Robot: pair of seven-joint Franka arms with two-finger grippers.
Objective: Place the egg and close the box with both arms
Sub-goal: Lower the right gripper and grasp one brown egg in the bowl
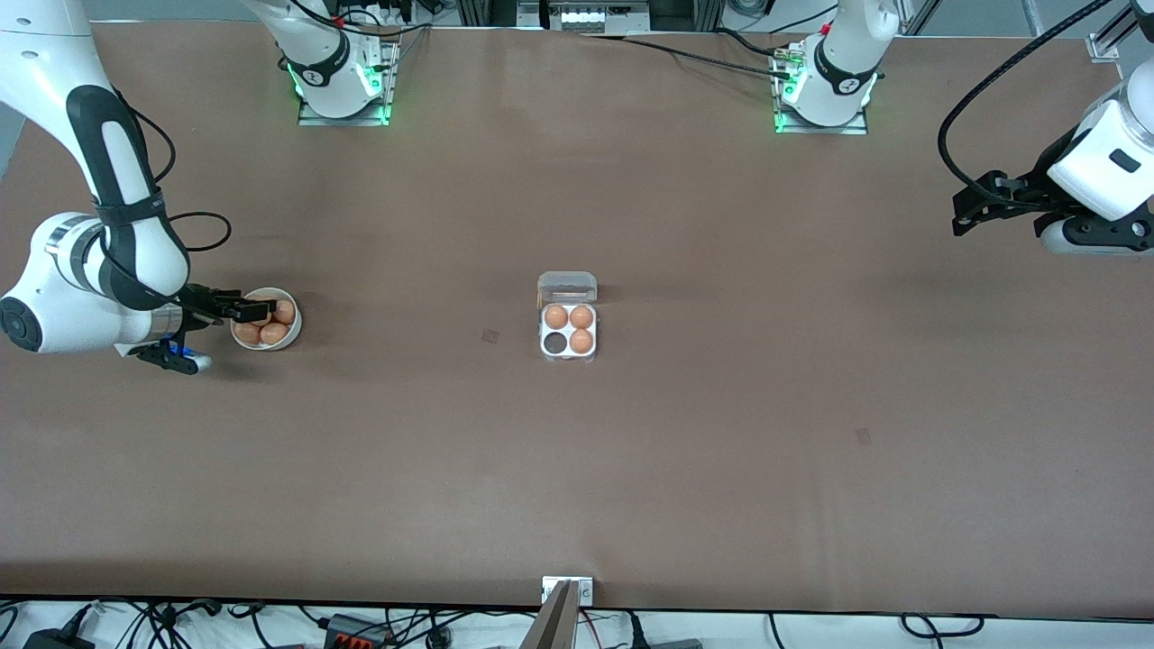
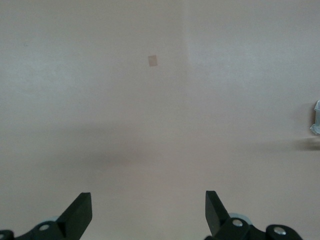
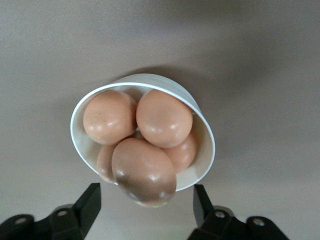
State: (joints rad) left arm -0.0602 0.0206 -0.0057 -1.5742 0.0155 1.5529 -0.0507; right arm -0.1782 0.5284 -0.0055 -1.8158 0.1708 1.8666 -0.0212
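The box, a white four-cell tray, sits mid-table with its clear lid hinged open. It holds three brown eggs and one cell is empty. A white bowl toward the right arm's end holds several brown eggs. My right gripper is down at this bowl. In the right wrist view its fingers flank the topmost egg, with a gap on each side. The bowl's rim shows past that egg. My left gripper hangs open and empty over bare table at the left arm's end, also seen as the left gripper.
A small square mark lies on the brown tabletop between bowl and box, another mark lies nearer the front camera toward the left arm's end. A metal bracket sits at the table's front edge. The box's edge shows in the left wrist view.
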